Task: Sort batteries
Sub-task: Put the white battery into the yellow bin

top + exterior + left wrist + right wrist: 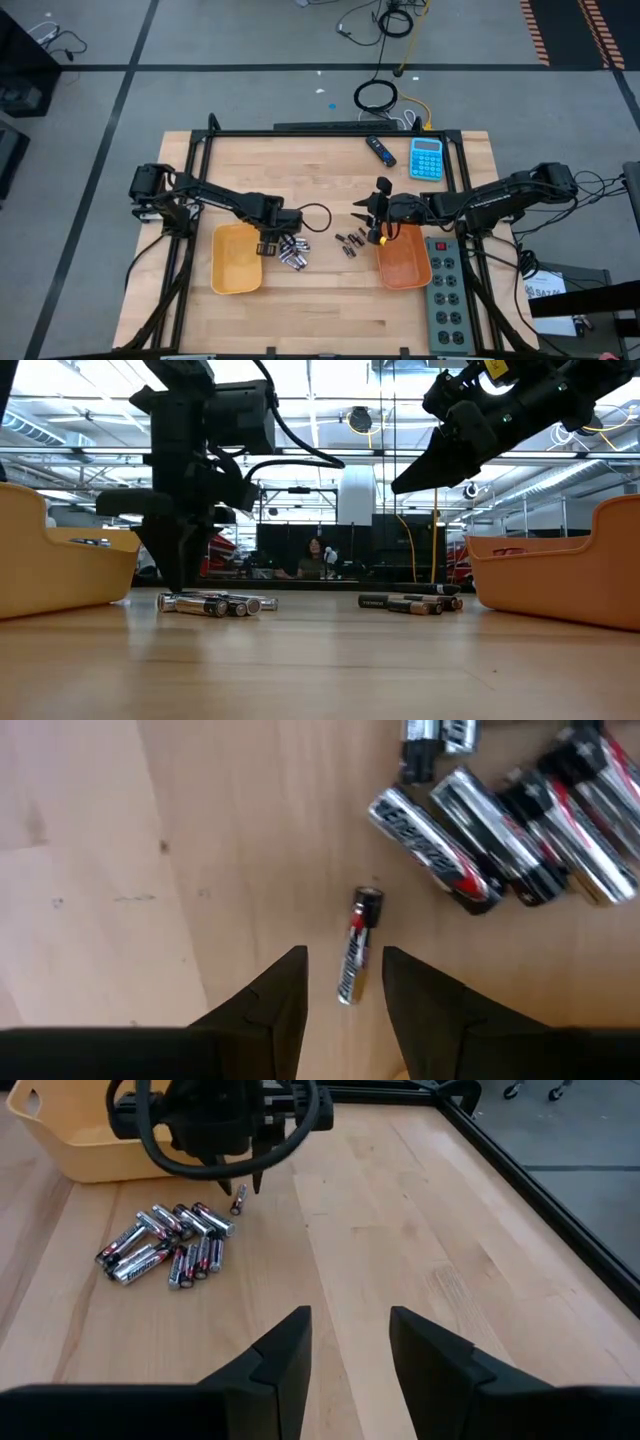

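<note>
My left gripper points down just above the table, between the yellow tray and a pile of larger silver batteries. Its fingers are open. One thin battery lies flat on the wood, its near end between the fingertips with a gap on each side. My right gripper hangs open and empty, lifted above the orange tray. It looks toward the left arm. Several thin dark batteries lie between the trays.
A blue calculator and a dark remote control lie near the table's far edge. A grey power strip lies to the right of the orange tray. Black frame rails border the table. Bare wood lies toward the near edge.
</note>
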### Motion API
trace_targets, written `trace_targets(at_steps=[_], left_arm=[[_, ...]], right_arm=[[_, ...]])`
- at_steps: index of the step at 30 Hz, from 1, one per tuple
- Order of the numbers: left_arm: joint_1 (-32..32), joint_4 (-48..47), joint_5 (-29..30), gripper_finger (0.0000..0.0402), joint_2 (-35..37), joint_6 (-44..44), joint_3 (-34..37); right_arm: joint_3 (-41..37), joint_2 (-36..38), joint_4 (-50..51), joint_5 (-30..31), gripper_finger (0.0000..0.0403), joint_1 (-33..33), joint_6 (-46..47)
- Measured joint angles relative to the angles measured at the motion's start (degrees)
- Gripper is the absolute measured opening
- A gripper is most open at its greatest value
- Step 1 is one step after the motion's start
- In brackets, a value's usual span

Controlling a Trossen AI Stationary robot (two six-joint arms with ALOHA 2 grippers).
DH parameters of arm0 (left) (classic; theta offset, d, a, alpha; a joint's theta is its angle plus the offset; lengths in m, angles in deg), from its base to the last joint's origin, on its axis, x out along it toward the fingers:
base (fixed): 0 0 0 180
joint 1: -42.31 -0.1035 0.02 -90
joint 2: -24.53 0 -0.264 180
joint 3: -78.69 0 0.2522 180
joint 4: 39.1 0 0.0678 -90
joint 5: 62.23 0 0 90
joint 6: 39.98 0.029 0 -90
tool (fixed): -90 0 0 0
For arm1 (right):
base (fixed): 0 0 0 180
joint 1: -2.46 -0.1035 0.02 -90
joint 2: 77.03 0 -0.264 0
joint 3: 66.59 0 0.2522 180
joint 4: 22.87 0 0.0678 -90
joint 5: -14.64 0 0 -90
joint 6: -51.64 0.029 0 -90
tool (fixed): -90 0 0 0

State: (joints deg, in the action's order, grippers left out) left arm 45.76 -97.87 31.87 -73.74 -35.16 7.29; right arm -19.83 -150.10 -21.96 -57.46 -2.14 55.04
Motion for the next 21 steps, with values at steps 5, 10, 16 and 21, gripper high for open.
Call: trace_targets(at_steps=[5,10,16,21], left_arm=[[0.0,0.1,-0.5,0.0140,-0.8,0.7,0.0],[0.0,0.0,-0.9,0.0140,-3.9,2.1,-0.3],[0.1,0.1,-0.2,0.0101,-5.6,4.0,-0.4],[0.1,0.3,0.5,0.0021,-5.7,5.5,-0.4]], right_arm=[[0.0,0.0,0.0,0.0,0.0130,0.0,0.0],[0.0,0.0,0.2,0.0,0.0130,0.0,0.0],[0.0,0.0,0.4,0.0,0.0130,0.0,0.0],[0.0,0.0,0.5,0.0,0.0130,0.0,0.2]])
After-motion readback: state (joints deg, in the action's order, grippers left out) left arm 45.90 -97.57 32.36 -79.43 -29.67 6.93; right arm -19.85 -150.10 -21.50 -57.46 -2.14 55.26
